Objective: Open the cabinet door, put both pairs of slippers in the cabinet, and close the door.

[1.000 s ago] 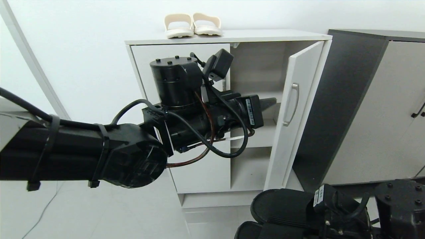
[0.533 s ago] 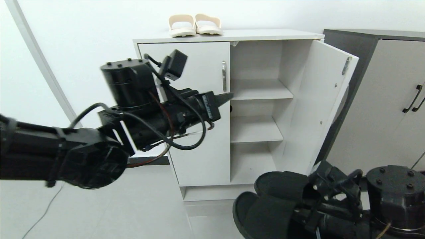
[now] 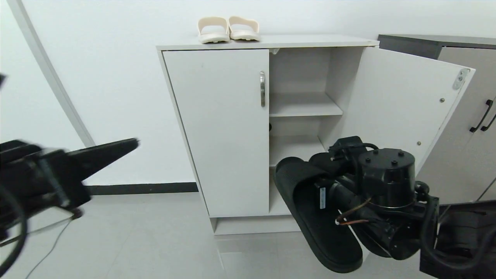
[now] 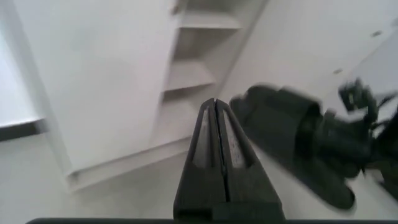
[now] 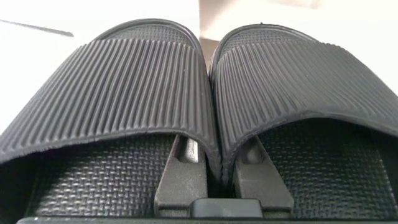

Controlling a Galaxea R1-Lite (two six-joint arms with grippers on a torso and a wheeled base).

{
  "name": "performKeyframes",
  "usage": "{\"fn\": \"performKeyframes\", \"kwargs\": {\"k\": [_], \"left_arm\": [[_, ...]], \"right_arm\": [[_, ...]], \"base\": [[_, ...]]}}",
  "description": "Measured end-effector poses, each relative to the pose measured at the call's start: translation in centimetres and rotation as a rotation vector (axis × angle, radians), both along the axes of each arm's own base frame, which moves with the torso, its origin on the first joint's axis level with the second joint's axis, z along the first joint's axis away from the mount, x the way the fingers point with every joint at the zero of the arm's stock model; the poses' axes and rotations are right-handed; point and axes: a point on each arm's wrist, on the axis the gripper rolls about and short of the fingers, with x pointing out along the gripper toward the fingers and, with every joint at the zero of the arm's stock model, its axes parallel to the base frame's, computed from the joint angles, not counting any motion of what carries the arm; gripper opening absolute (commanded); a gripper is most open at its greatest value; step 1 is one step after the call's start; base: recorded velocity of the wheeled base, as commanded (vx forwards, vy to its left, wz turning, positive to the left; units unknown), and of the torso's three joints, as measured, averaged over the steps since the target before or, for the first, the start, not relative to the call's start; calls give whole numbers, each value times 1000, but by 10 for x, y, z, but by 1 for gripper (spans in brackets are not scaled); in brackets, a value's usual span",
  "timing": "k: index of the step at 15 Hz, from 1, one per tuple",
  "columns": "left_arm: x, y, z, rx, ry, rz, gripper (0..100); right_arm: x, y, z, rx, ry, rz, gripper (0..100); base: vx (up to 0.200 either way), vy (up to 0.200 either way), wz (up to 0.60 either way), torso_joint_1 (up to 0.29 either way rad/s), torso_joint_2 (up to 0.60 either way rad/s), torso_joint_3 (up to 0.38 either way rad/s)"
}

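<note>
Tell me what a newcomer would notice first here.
First, the pair of black ribbed rubber slippers clamped in the right hand, hanging before the white wooden cabinet, whose right door stands wide open. Next, the pair of cream slide slippers on the cabinet's top.

Hidden / unclear parts
Left gripper [image 3: 133,143] blurred in head view, cut by left edge. Black slippers [image 3: 314,209]: far one mostly behind right arm [image 3: 387,174]; pair covers cabinet [image 3: 217,131] btm shelf; blurred in left wrist view. Right gripper [image 5: 220,177] fingertips hidden under straps. Small dark thing [image 3: 270,126] at mid shelf's left edge: cannot tell what.
</note>
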Motion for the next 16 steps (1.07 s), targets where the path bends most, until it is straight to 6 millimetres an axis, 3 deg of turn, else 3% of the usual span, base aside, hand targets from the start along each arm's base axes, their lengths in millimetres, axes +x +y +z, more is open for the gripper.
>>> {"fn": "performKeyframes", "kwargs": {"k": [3,5,7,9,11,16], "left_arm": [[-75,45,-28,84,37,269,0],[-109,62,-67,141,42,489,0],[-131,67,-107,198,25,655,0],[-143,66,-144,228,9,777,0],[-144,65,-163,226,-28,814,0],[-138,58,-181,213,-151,542,0]], "right_arm": [[18,9,-9,-38,-4,-123,0],[24,10,-16,-52,6,-139,0],[25,11,-21,-61,15,-140,0],[26,12,-23,-67,21,-140,0],[26,12,-25,-70,24,-139,0],[25,11,-31,-80,38,-131,0]], "base": [[0,0,0,0,0,0],[0,0,0,0,0,0],[0,0,0,0,0,0],[0,0,0,0,0,0],[0,0,0,0,0,0],[0,0,0,0,0,0]]}}
